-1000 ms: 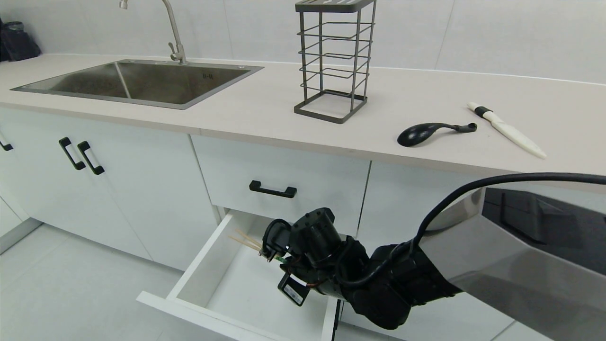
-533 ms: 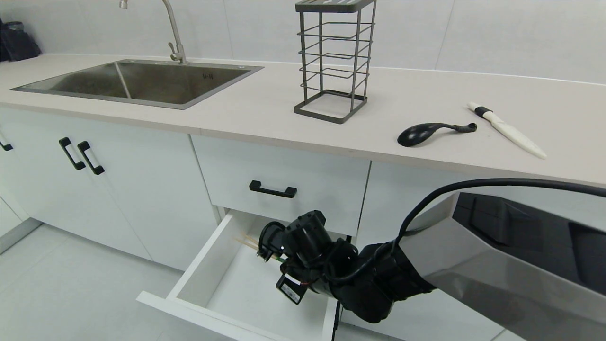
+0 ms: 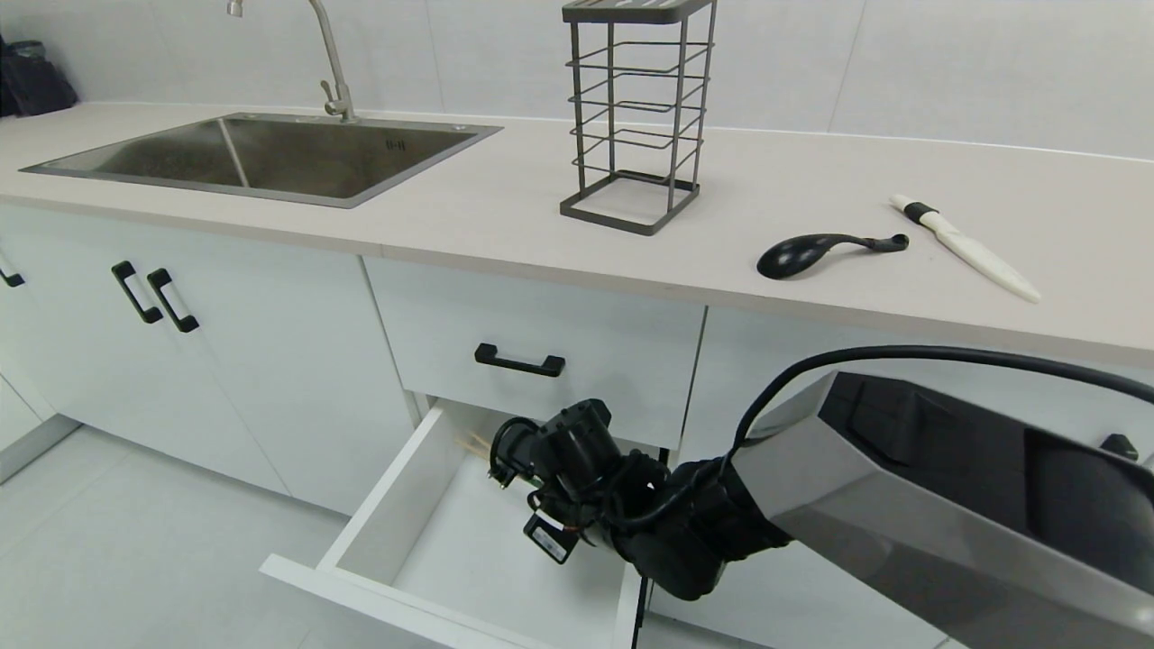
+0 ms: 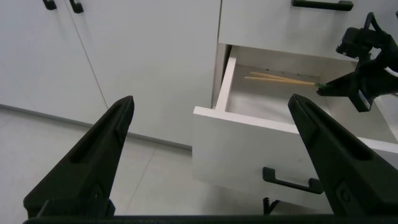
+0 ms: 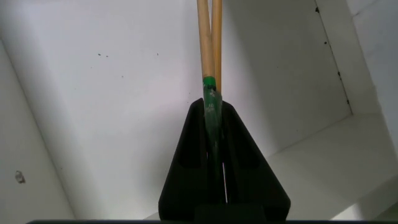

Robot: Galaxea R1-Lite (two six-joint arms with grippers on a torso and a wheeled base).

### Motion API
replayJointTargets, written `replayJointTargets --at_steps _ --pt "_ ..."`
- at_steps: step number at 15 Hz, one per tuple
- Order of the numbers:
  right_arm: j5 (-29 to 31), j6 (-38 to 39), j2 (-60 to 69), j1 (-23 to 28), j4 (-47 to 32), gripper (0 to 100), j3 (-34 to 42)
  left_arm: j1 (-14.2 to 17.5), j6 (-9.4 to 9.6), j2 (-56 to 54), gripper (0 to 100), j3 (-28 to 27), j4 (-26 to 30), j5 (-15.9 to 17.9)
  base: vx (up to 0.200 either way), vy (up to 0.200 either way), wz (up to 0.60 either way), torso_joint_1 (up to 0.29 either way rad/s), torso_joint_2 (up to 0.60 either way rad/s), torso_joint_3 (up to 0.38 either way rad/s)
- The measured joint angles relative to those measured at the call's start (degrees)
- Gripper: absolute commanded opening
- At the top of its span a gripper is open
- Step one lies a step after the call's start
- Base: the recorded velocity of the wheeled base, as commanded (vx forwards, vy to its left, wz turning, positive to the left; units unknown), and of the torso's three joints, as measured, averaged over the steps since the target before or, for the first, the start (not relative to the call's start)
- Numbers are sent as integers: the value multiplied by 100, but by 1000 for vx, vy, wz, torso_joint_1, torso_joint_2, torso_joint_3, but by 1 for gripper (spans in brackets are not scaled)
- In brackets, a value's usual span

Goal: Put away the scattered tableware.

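Well inside the drawer (image 3: 377,527), right gripper (image 3: 503,469) with chopsticks (image 3: 475,443) (near left wall)

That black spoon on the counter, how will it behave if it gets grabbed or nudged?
The spoon looks rigid and one-piece, so it probably won't flex. It rests on its rounded bowl with the handle seeming to arch above the counter, so a nudge may rock or spin it. Its glossy surface could be slippery.
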State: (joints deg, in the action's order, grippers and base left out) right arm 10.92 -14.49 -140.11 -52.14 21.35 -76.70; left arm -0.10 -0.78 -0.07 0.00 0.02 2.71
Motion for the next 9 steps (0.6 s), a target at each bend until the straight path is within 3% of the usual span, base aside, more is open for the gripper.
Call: replayJointTargets --at_steps 9 --pt "-20 -167 -518 -177 -246 0 -386 0 0 0 100 0 2 0 0 0 0 0 0 0"
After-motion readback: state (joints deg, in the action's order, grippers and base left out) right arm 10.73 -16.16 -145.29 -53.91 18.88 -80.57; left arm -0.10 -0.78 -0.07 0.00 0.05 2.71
